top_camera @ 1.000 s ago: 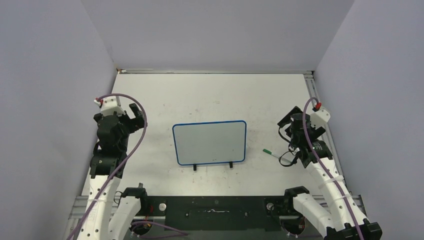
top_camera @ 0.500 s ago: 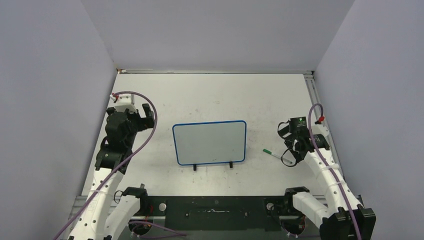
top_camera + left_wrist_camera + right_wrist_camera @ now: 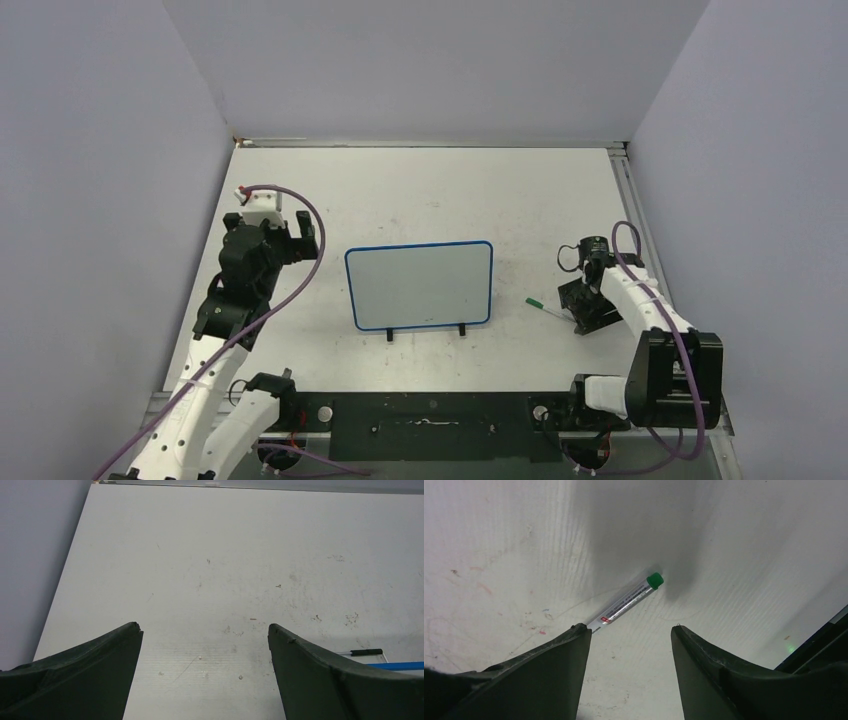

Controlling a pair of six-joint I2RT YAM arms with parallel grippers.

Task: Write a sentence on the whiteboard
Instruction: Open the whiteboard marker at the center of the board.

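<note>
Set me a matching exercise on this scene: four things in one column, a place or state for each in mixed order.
Things:
1. whiteboard
2. marker
3. left arm
4. right arm

Places or states:
A. jaws wide over bare table
B. blank, blue-framed
C. jaws low at the marker
D. lying right of the board, green cap

Pairs: 1-B, 2-D, 3-A, 4-C

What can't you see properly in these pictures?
- Marker: in the right wrist view, its capped end hides behind a finger of the right gripper; the label print is too small to read.
- Whiteboard: in the left wrist view, only a blue strip of frame shows, cut off by the picture edge and the left gripper.
- Right gripper's fingertips: in the top view, too small and dark to tell apart.
</note>
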